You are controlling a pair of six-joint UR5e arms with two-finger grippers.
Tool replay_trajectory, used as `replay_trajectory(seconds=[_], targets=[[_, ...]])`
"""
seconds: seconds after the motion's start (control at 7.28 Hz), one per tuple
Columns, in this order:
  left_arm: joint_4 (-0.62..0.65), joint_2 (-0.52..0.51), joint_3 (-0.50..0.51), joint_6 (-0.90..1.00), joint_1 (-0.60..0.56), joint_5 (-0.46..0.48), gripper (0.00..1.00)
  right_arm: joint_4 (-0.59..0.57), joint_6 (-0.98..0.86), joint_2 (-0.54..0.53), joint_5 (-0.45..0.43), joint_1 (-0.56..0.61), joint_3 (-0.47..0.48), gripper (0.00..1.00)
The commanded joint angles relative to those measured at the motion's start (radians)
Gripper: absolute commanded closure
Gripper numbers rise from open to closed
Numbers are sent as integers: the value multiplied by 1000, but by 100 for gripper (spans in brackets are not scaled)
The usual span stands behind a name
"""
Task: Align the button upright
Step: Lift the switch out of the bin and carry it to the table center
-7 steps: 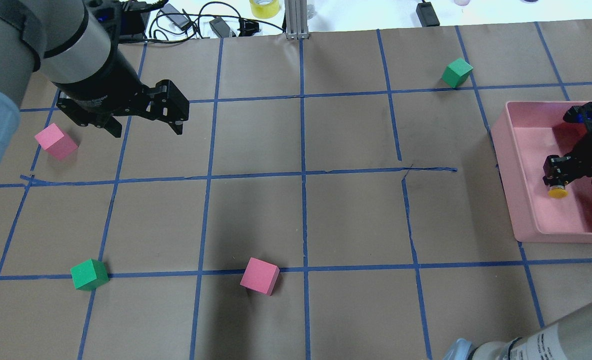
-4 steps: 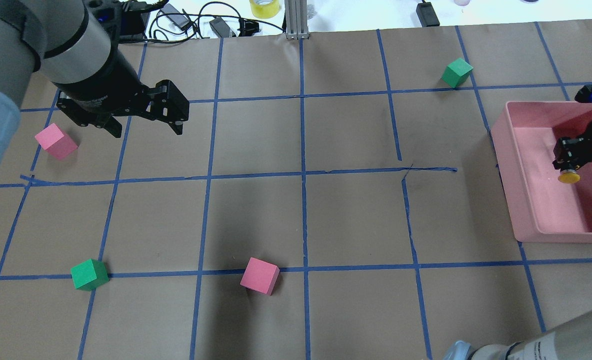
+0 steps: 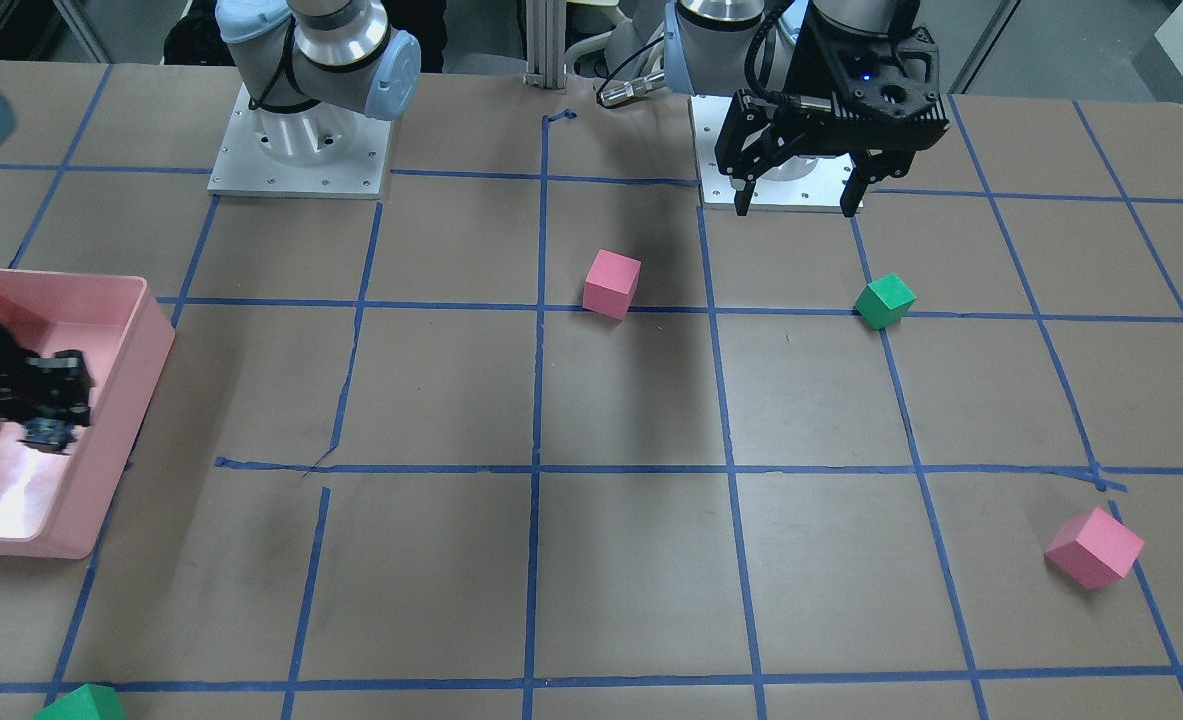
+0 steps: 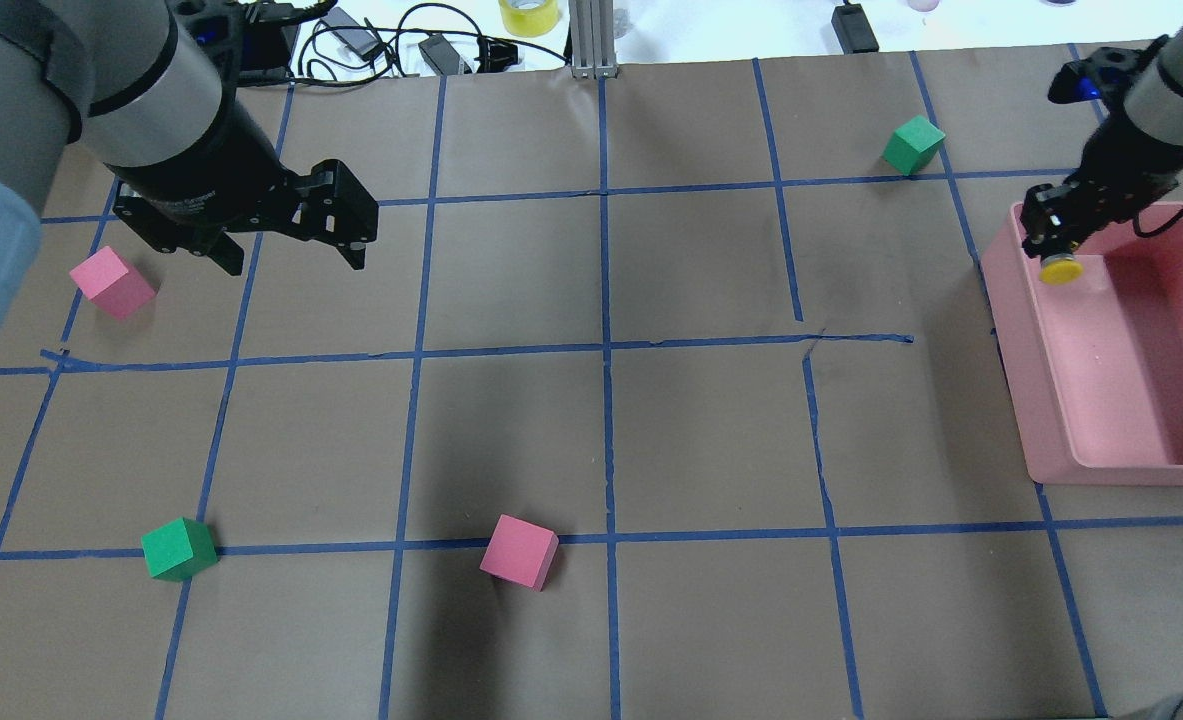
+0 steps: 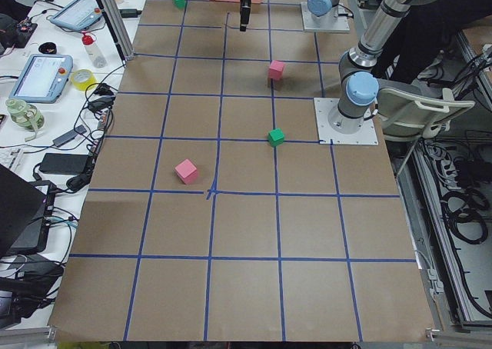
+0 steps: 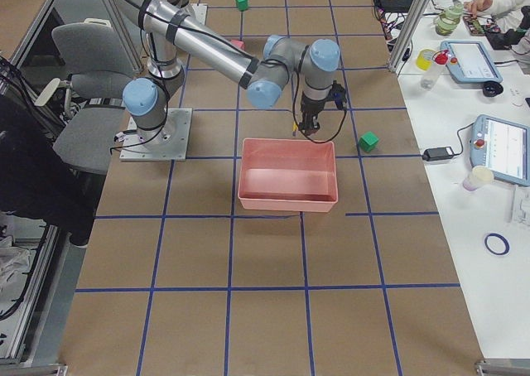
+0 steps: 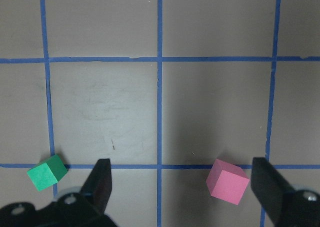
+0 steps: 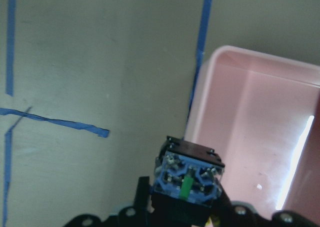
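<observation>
The button [image 4: 1061, 268] shows its yellow cap below my right gripper [image 4: 1051, 250], which is shut on it above the far left corner of the pink bin [image 4: 1016, 380]. In the right wrist view the button's blue-and-silver base [image 8: 187, 179] faces the camera between the fingers, and the cap points away. In the front view the right gripper [image 3: 51, 405] hangs over the bin [image 3: 141, 370] with the button [image 3: 46, 432] under it. My left gripper [image 4: 294, 262] is open and empty, above the table's left side; it also shows in the front view [image 3: 796, 205] and the left wrist view [image 7: 182, 187].
Foam cubes lie on the paper: pink [image 4: 111, 283] and green [image 4: 179, 549] at the left, pink [image 4: 519, 551] at the front middle, green [image 4: 913, 145] at the far right near the bin. Cables and a tape roll [image 4: 529, 15] lie beyond the far edge.
My right gripper has carried the button from the middle of the pink bin up and away to its far left corner. The left arm has not moved.
</observation>
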Motion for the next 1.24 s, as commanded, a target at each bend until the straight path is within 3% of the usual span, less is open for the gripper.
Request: replay_trajectory(seconds=[0.0,0.14,0.27,0.41,0.82,1.1], targets=[[0,0,0,0,0,1,0,-2,47,-23,50,278,-5,100],[-1,0,0,0,0,1,0,-16,129,-8,123,401,7,100],[-1,0,0,0,0,1,0,-100,259,18,202,509,9,100],[-1,0,-1,0,0,1,0,-214,421,68,208,581,8,100],[-1,0,-1,0,0,1,0,-409,715,221,143,758,8,100],[0,0,-1,0,0,1,0,-498,782,308,106,792,12,100]])
